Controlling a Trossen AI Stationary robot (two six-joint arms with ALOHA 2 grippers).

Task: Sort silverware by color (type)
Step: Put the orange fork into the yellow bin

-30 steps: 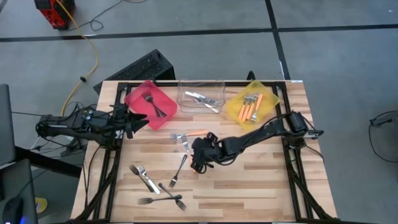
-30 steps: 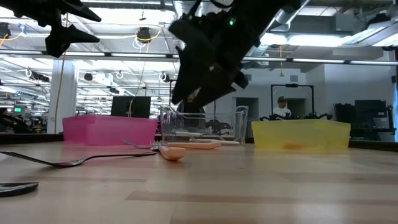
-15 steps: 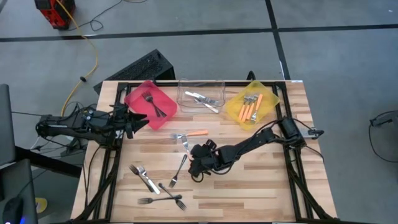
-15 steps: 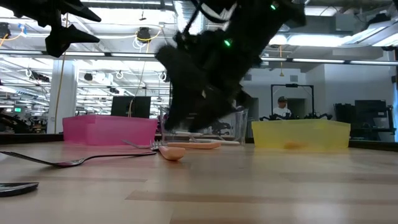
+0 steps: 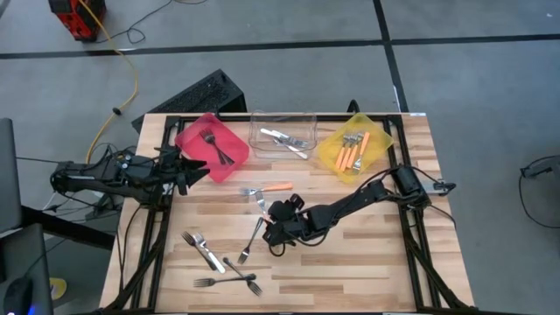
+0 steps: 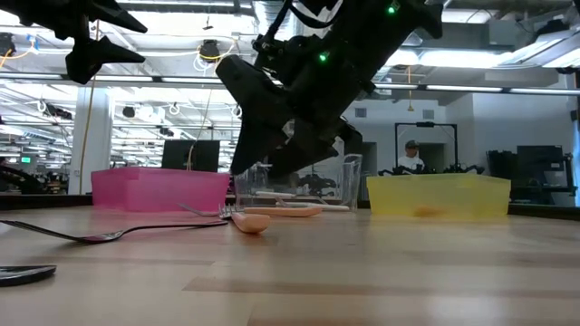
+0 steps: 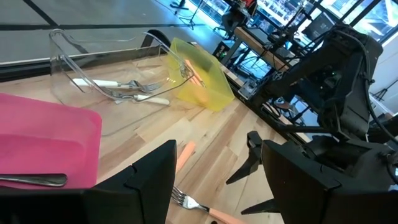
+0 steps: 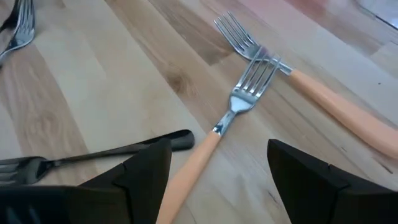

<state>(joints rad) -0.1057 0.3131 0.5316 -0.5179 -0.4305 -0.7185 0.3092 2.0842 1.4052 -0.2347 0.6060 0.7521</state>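
Two orange-handled forks lie crossed at mid-bench, and I have my right pincer (image 5: pixel 269 229) low over the nearer one (image 8: pixel 214 140), fingers (image 8: pixel 146 171) spread wide with nothing between them; its tines overlap the tines of the second fork (image 8: pixel 311 93). Just beside my fingers lies a dark fork (image 8: pixel 93 155), its handle end near the orange handle. From above I see that dark fork (image 5: pixel 252 238) angled toward the front edge, with several more dark and silver forks (image 5: pixel 223 267) loose near the front left of the bench (image 5: pixel 367 271). Along the far edge, the red bin (image 5: pixel 212 147) holds dark forks, the clear bin (image 5: pixel 283 136) holds silver ones, and the yellow bin (image 5: pixel 354 147) holds orange-handled ones. My left pincer (image 5: pixel 194 169) hangs over the bench's left side, just beside the red bin, its fingers (image 7: pixel 143 180) parted and holding nothing. A person (image 6: pixel 412 156) stands far back in the room.
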